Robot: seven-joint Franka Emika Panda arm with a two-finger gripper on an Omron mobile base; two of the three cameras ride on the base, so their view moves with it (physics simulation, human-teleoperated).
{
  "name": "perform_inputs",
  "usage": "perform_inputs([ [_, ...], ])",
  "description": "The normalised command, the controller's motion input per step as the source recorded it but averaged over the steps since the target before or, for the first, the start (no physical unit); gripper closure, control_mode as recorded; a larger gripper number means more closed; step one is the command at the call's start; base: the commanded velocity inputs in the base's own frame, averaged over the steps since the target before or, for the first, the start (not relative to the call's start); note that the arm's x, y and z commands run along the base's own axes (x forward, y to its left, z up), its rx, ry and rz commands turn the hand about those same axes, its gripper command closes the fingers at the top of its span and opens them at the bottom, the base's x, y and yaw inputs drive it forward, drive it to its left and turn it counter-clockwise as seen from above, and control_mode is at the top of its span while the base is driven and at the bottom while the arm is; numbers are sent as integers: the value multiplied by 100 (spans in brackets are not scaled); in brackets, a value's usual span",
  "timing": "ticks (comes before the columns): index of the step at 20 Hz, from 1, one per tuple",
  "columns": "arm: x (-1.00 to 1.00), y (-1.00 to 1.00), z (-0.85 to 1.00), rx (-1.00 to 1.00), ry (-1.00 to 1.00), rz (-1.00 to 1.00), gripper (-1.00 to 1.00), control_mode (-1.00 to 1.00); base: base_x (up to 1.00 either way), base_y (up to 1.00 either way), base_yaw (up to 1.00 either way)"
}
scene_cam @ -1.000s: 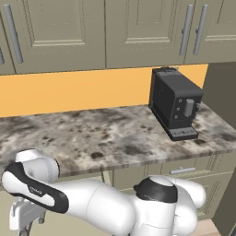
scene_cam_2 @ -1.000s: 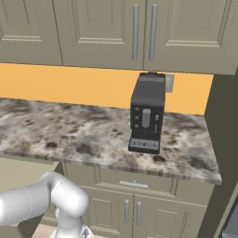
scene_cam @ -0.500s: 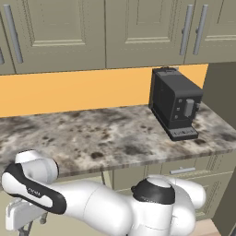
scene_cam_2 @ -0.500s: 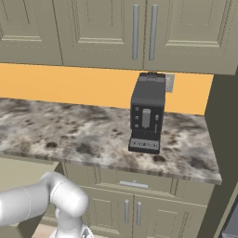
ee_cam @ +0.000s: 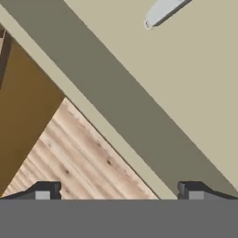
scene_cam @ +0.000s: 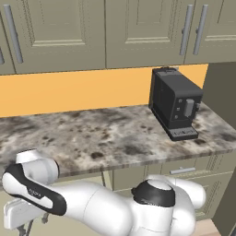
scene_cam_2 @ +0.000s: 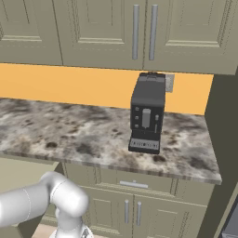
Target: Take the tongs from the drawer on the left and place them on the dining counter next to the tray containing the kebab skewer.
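My gripper (scene_cam: 35, 225) hangs low at the far left, below the edge of the wall counter (scene_cam: 92, 138). In the hand view the gripper (ee_cam: 118, 190) is open, its two dark fingertips (ee_cam: 44, 190) wide apart with nothing between them. Below it is the inside of the open drawer, with the end of the silver tongs on its flat bottom. The tongs are only partly in view. The dining counter, the tray and the kebab skewer are out of view.
A black coffee machine (scene_cam: 175, 103) stands at the right end of the granite wall counter, under sage wall cabinets (scene_cam_2: 139, 32). A narrower drawer (scene_cam_2: 134, 184) sits below it. The hand view has wood floor (ee_cam: 79, 153) and a brown panel (ee_cam: 23, 102) below the open drawer.
The hand has crept slightly to the left under the counter. The jaws stay wide apart and the base has not moved.
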Motion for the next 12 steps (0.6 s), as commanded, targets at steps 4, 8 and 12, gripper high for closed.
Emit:
perform_inputs([
  [4,8,0,-17,-12,0,-15,-100,-100,0,0,0],
  [8,3,0,-23,-17,0,-18,-100,-100,0,0,0],
  [12,1,0,-13,-12,0,-17,-100,-100,0,0,0],
])
